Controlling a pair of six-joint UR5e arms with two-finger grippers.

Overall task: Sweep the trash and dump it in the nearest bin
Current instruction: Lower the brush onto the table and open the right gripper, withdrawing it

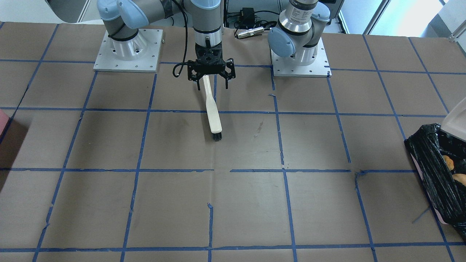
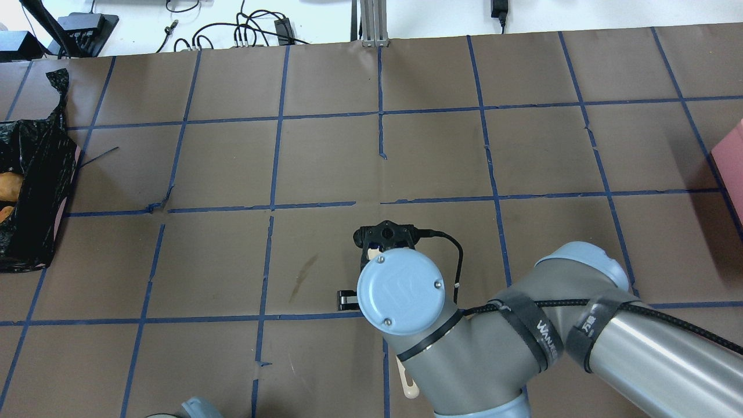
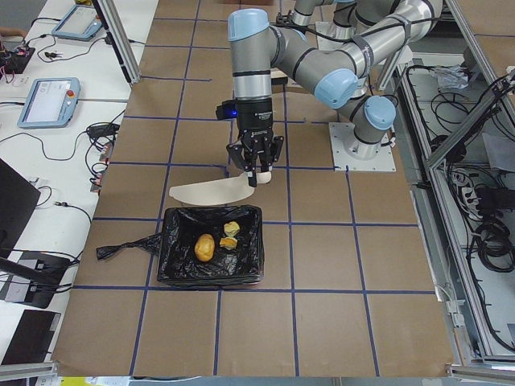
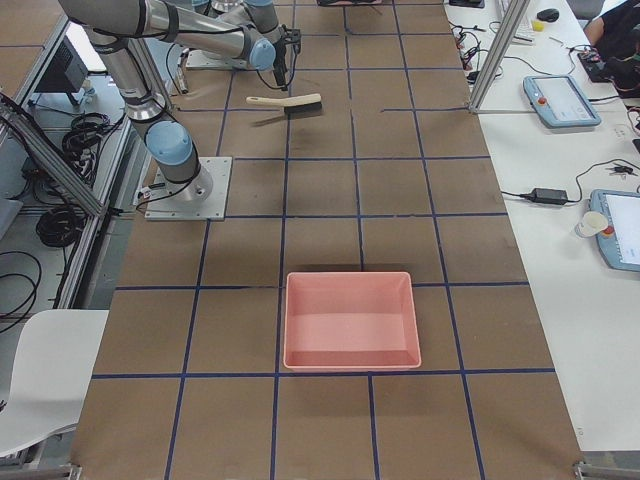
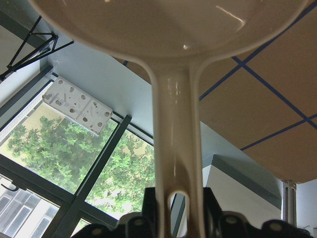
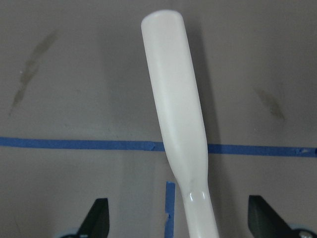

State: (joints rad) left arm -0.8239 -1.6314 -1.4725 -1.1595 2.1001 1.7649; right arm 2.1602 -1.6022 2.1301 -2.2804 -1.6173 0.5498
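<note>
The trash, a tan potato-like lump (image 3: 204,247) and pale apple-like chunks (image 3: 231,233), lies inside the black-bag-lined bin (image 3: 177,265), which also shows at the table's end in the front view (image 1: 429,171) and the overhead view (image 2: 35,232). My left gripper (image 3: 256,165) is shut on the handle of a cream dustpan (image 3: 211,191) and holds it tilted just above the bin; the handle shows between its fingers in the left wrist view (image 5: 173,148). My right gripper (image 1: 212,86) is open, its fingers (image 6: 96,218) wide on either side of the cream brush (image 1: 212,112), which lies on the table.
A pink box (image 4: 350,320) stands on the table's far right end, at the edge of the overhead view (image 2: 732,162). Both arm bases (image 1: 127,51) sit at the robot's side. The brown table is marked by blue tape lines (image 1: 284,171).
</note>
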